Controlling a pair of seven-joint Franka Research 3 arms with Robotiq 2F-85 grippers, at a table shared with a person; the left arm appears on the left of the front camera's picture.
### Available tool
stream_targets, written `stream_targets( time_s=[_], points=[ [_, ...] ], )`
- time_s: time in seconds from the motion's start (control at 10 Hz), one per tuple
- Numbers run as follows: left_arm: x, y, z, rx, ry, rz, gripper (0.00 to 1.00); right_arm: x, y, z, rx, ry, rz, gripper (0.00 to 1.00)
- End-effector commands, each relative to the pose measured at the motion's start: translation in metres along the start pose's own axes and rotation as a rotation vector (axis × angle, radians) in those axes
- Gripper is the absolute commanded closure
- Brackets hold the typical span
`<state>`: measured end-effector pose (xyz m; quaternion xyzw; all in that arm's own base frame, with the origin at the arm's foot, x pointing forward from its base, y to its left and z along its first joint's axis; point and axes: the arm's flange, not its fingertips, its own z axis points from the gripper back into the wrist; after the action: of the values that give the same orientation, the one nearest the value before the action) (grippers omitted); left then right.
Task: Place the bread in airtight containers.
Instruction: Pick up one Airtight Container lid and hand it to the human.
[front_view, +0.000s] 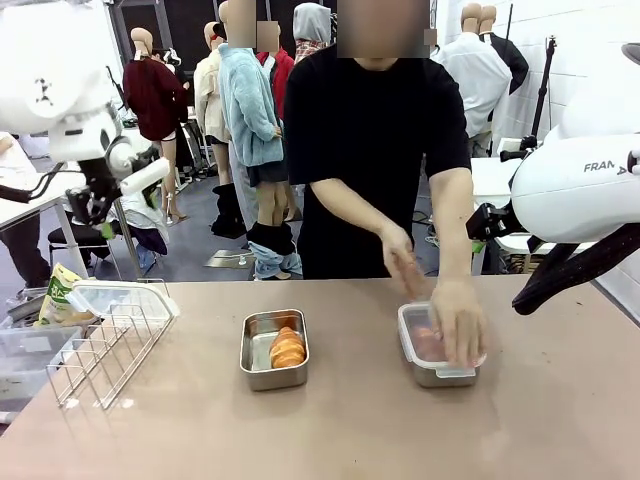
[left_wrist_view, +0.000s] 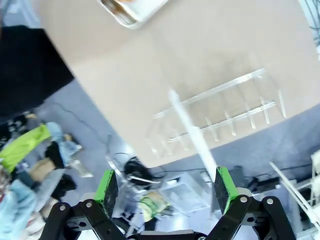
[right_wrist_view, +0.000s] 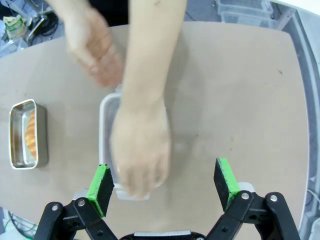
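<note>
Bread lies in the open pan; a hand presses the lid on the other pan. Press every edge evenly. Both grippers hang wide, empty

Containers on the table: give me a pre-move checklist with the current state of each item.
1. Bread in the open container: ok.
2. Open container lidded: not ok.
3. Lid on the second container: cannot tell if sealed; the person's hand is pressing on it.
4. Workspace free of hands: not ok.
5. Left claw open and empty: ok.
6. Right claw open and empty, above the covered container: ok.
</note>
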<state>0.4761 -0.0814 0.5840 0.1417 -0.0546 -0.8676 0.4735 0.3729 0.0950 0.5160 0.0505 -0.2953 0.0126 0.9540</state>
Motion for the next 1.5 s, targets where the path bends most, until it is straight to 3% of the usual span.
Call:
stream_targets(
  time_s=[0.0, 0.2, 0.3, 0.4, 0.7, 1.0, 1.4],
  points=[
    [-0.019, -0.002, -0.024, -0.151, -0.002, -0.016, 0.0, 0.0, 0.001, -0.001, 0.001, -0.002, -0.001, 0.0],
    [-0.036, -0.008, -0.053, -0.237, 0.06, -0.043, 0.0, 0.0, 0.001, -0.001, 0.001, -0.002, -0.001, 0.0],
    [-0.045, -0.006, -0.071, -0.179, 0.044, -0.039, 0.0, 0.0, 0.001, -0.001, 0.001, -0.002, -0.001, 0.0],
    [-0.055, -0.004, -0.09, -0.078, -0.054, -0.013, 0.0, 0.0, 0.001, -0.001, 0.001, -0.002, -0.001, 0.0],
    [-0.075, -0.02, -0.114, -0.122, 0.003, 0.206, 0.0, 0.0, 0.001, -0.001, 0.001, -0.002, -0.001, 0.0],
    [-0.07, -0.038, -0.11, -0.234, -0.02, 0.362, 0.0, 0.0, 0.001, -0.001, 0.001, -0.002, -0.001, 0.0],
    [-0.064, -0.037, -0.109, -0.188, -0.047, 0.393, 0.0, 0.0, 0.001, -0.001, 0.001, -0.002, -0.001, 0.0]
  ],
)
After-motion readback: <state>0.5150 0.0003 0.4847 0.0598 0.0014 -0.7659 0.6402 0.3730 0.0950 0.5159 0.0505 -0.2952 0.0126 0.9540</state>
